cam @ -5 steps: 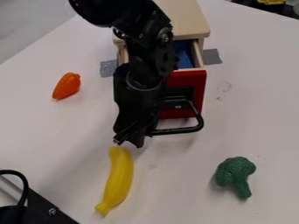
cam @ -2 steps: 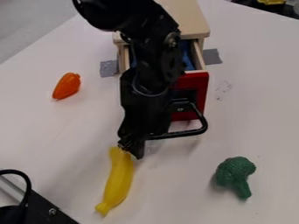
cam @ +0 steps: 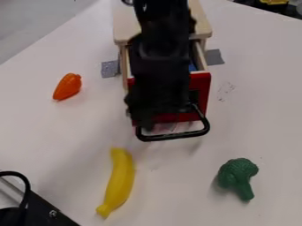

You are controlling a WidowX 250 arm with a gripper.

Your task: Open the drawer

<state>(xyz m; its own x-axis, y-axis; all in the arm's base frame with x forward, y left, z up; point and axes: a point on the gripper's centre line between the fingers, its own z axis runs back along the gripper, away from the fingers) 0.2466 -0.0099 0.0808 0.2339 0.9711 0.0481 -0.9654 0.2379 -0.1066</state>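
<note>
Toward the far side of the table [cam: 65, 132], the red-fronted drawer [cam: 201, 88] stands well out of its wooden cabinet [cam: 200, 22], so the pull looks nearly finished. By the left end of the handle [cam: 183, 135] is the hand [cam: 147, 121], whether clenched or released cannot be told; backing clear seems next.
</note>
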